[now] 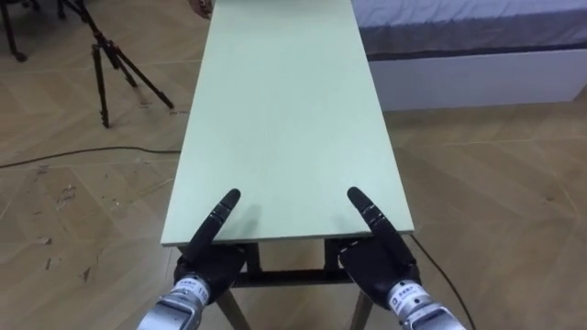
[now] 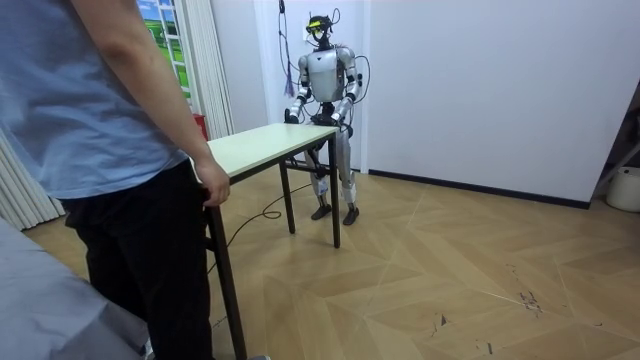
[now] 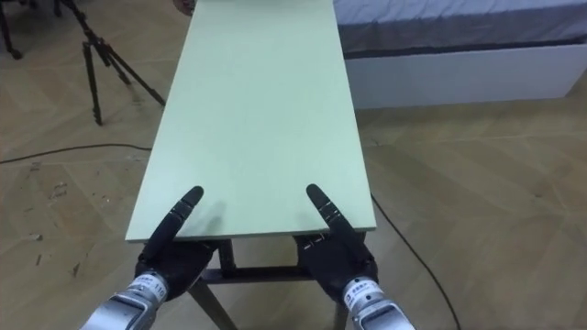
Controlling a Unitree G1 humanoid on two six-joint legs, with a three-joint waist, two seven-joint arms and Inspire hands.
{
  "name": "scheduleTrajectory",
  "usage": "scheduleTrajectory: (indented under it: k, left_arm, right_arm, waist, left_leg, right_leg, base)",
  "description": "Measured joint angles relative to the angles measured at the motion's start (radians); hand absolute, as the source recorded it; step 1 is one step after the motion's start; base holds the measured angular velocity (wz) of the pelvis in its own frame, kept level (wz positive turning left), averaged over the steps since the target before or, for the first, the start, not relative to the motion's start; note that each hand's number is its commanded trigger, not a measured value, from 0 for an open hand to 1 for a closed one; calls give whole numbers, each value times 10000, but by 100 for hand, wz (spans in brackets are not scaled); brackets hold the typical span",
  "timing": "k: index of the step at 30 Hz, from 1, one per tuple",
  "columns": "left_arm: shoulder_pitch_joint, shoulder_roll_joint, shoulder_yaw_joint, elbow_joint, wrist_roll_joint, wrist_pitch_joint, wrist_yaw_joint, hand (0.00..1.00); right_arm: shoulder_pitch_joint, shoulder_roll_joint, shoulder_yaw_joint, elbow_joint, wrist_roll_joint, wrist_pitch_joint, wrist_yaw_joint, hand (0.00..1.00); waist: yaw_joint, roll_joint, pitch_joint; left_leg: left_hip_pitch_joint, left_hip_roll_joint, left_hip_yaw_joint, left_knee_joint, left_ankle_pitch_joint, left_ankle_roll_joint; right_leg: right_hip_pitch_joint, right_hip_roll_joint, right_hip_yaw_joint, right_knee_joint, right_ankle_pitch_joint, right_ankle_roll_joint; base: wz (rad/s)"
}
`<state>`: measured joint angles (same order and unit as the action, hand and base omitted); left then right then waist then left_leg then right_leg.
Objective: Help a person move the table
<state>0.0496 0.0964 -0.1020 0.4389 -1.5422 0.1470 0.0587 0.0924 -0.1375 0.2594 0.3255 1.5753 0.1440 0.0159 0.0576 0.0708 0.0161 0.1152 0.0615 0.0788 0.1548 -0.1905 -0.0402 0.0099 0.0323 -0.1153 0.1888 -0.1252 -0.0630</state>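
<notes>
At your end of the worktop (image 1: 284, 119) | left hand (image 1: 209, 268), right hand (image 1: 378, 261) at its near edge, thumbs on top, fingers hidden beneath, grip unreadable | person's hand (image 2: 212, 184) is beside the far end, not yet gripping it

Herringbone parquet floor (image 2: 450, 280) of light wood. Plain white walls (image 2: 480, 80) meet it at a dark skirting board (image 2: 480, 188). White curtains (image 2: 205, 60) hang at the room view's left. A grey-covered bed (image 1: 459, 23) and a black tripod (image 1: 98, 50) stand on the floor.
</notes>
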Motion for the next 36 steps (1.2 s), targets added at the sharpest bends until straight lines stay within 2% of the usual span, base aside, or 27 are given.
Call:
scheduleTrajectory:
  k: [3,7,8,9,10,12,19,25,29,36]
  left_arm:
    - [-1,-110,102,-5,1,-67,252,0]
    - [0,-239,133,-3,21,-281,689,0]
    - [3,-316,209,-26,29,-347,755,40]
    - [3,-340,209,-65,29,-401,790,40]
    - [-3,-376,209,-77,32,-452,842,100]
    - [-2,-386,209,-80,43,-453,886,100]
    - [-2,-416,210,-79,56,-454,930,100]
    - [1,-596,211,-399,256,-457,697,100]
    - [18,-765,209,-366,526,-451,718,100]
    - [83,-837,198,-377,1068,-623,569,100]
  right_arm:
    - [-28,212,-134,-105,125,-3,-416,0]
    - [-58,295,-237,-173,180,-28,-731,0]
    - [-60,336,-306,-234,162,-27,-866,16]
    - [-64,358,-319,-245,158,-27,-923,73]
    - [-69,418,-370,-246,156,-27,-1043,100]
    - [-86,535,-452,-246,53,-36,-1261,100]
    - [-157,605,-453,-246,-694,-81,-1492,100]
    - [-269,728,-476,-243,-889,-328,-2252,100]
    - [-269,771,-450,-253,-1422,-609,-2274,100]
    - [-270,851,-448,-274,-1672,-686,-2188,100]
  waist:
    - [-19,-32,8]
    - [-71,-142,35]
    - [-68,-186,47]
    - [-69,-207,43]
    - [-70,-243,27]
    - [-67,-280,5]
    - [-94,-267,13]
    - [14,-230,12]
    - [15,-237,16]
    - [6,-274,29]
  left_leg:
    - [-10,-2,-1,20,1,1]
    - [-63,-34,-18,111,1,1]
    - [-117,-40,-25,113,1,2]
    - [-142,-43,-28,118,1,2]
    - [-151,-53,-31,125,1,3]
    - [-161,-67,-29,135,1,3]
    - [-198,-76,-21,143,4,8]
    - [-420,-95,-19,144,53,80]
    - [-465,-105,10,139,53,81]
    - [-537,-174,14,140,59,92]
  right_leg:
    - [-20,-9,3,16,-2,2]
    - [-60,-51,-2,35,-21,25]
    - [-61,-53,-5,32,-22,28]
    - [-72,-54,-6,25,-19,31]
    - [-69,-61,-6,15,-10,40]
    - [-66,-77,-10,5,-2,54]
    - [-81,-101,-49,-7,-1,64]
    - [-297,-149,-162,36,-1,66]
    - [-377,-166,-148,164,-9,74]
    - [-580,-209,3,331,-85,127]
  base:
    - [0]
    - [1]
    - [6]
    - [6]
    - [0]
    - [0]
    - [0]
    - [3]
    - [-1]
    - [-3]
